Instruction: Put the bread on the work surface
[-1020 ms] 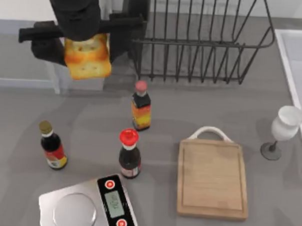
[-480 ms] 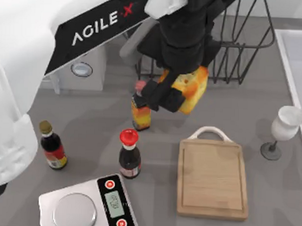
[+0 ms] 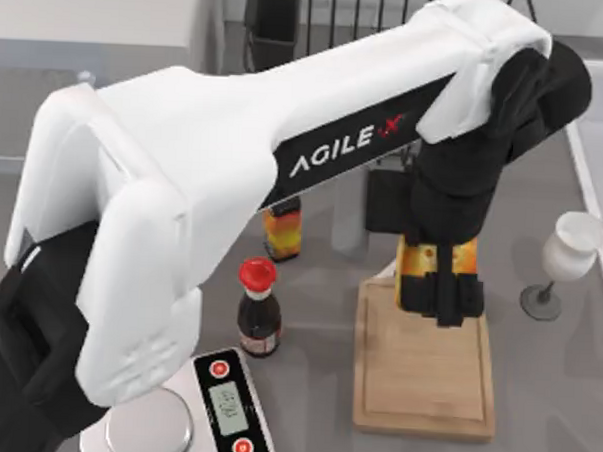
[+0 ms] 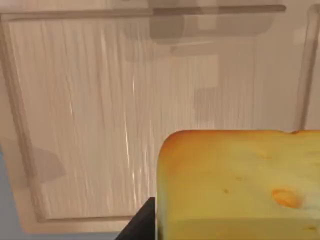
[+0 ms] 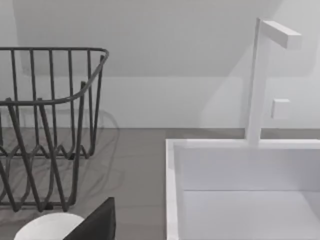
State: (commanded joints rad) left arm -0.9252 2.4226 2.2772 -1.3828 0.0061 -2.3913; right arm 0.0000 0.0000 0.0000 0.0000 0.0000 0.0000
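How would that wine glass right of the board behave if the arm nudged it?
Likely tippy: the wine glass stands upright on a thin stem over a small round foot, with the wide white bowl up high. Probably fragile and slick too, judging by its smooth look. It stands close beside the cutting board, where the left hand holds the bread.

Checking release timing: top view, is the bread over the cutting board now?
Yes. The left gripper holds the bread above the far end of the cutting board.
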